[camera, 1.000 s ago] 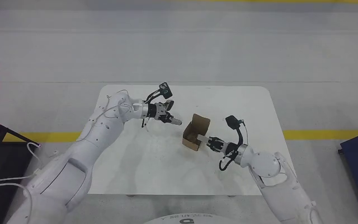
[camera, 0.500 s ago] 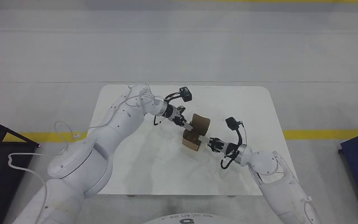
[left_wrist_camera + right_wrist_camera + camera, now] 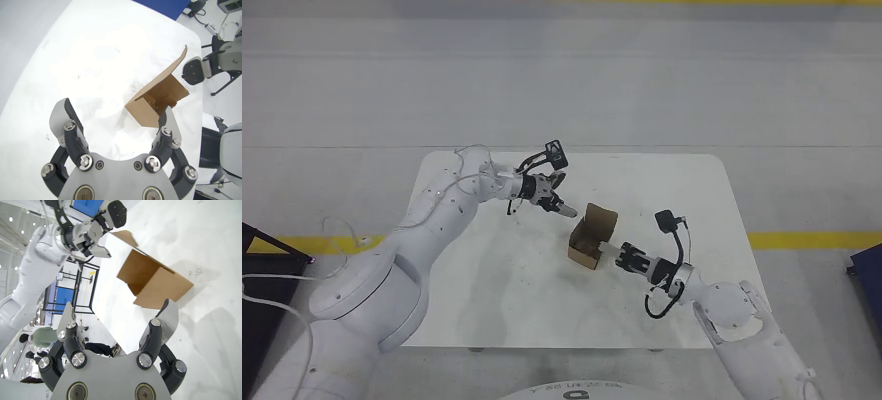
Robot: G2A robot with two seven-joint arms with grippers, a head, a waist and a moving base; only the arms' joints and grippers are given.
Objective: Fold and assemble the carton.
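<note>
A brown cardboard carton [image 3: 592, 237], flap raised, sits on the white worktop [image 3: 492, 290] between the left gripper [image 3: 562, 210] and the right gripper [image 3: 622, 256], both with jaws spread.

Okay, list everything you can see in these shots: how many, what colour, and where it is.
carton: one, brown, open with one flap raised, near the table's middle.
table: one, white, under both arms.
floor stripe: one, yellow, on the grey floor either side of the table.
left gripper: one, grey and black, open, over the table a little off the carton.
right gripper: one, grey and black, open, close at the carton's opposite side.
</note>
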